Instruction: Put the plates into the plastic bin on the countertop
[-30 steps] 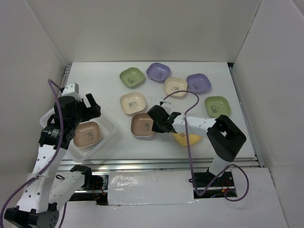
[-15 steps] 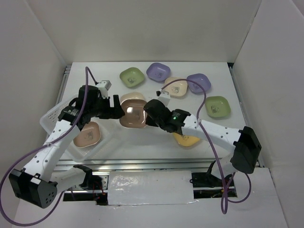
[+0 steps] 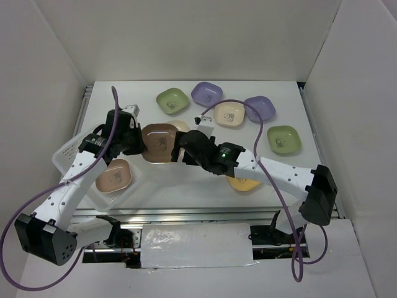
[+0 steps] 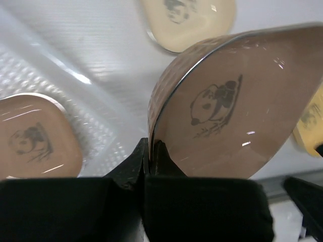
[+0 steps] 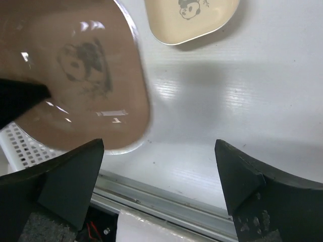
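1 glossy brown plate (image 3: 158,143), a shallow rounded square with a dark panda print at its centre, hangs tilted above the matte white countertop (image 3: 186,189); its thin rim is pinched between the clenched black fingers (image 4: 132,162) of the left gripper (image 4: 149,151). The right gripper (image 5: 159,151) stands just beside the dish, its 2 dark wedge-shaped fingers spread wide and grasping nothing. To the left sits the translucent white plastic bin (image 3: 62,154), its wall a perforated lattice; 1 paler tan plate (image 3: 113,176) lies flat inside it. 7 more smooth dishes of the same rounded-square shape rest on the countertop: 2 green plates (image 3: 172,100) (image 3: 284,139); 2 purple plates (image 3: 206,94) (image 3: 259,109); 2 cream plates (image 3: 229,114) (image 5: 189,17), 1 of them partly hidden behind the held dish; and 1 yellow plate (image 3: 239,184), half covered by the right arm.
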Robot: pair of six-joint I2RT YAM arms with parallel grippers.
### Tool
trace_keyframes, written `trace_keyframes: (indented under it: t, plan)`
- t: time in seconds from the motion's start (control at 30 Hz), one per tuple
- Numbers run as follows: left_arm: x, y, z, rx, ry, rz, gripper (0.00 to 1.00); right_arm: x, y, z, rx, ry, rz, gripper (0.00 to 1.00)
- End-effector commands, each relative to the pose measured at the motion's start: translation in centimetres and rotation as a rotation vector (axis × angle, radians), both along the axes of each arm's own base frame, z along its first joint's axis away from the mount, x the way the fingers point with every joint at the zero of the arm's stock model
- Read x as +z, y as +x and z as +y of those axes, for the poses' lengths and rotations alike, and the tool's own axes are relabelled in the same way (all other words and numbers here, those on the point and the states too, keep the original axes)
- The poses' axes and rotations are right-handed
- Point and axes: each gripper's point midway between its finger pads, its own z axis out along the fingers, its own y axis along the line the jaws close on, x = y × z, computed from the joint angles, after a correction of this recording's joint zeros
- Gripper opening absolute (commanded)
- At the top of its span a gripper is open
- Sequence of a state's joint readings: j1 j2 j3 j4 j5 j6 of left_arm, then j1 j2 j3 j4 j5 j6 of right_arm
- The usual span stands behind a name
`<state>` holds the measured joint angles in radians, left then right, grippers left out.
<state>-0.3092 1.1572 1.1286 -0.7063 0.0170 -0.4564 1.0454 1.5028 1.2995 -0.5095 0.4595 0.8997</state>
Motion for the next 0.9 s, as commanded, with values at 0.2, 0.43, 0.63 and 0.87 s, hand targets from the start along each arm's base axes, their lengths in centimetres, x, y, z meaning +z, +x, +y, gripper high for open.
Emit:
trace_keyframes:
  t: [0.2,0.43,0.63,0.87]
  plan:
    - [0.7,-3.6,16.7,0.783,0.136,-0.06,0.0,-0.9,-1.7,-13.8,-0.219,0.06,-0.015,1.0]
    - [-1.9,-6.4,18.4,0.973,-0.019,0.039,0.0,-3.3,-3.0,-19.8,-0.294,0.13,-0.026,1.0]
    - [-6.6,-6.1,17.0,0.988,-0.152,0.176,0.0,-2.9,-3.5,-21.2,-0.265,0.123,-0.05,1.0]
    - [-10.4,-8.7,15.5,1.093,-0.24,0.265,0.0,-2.1,-3.4,-22.9,-0.257,0.148,-0.091,1.0]
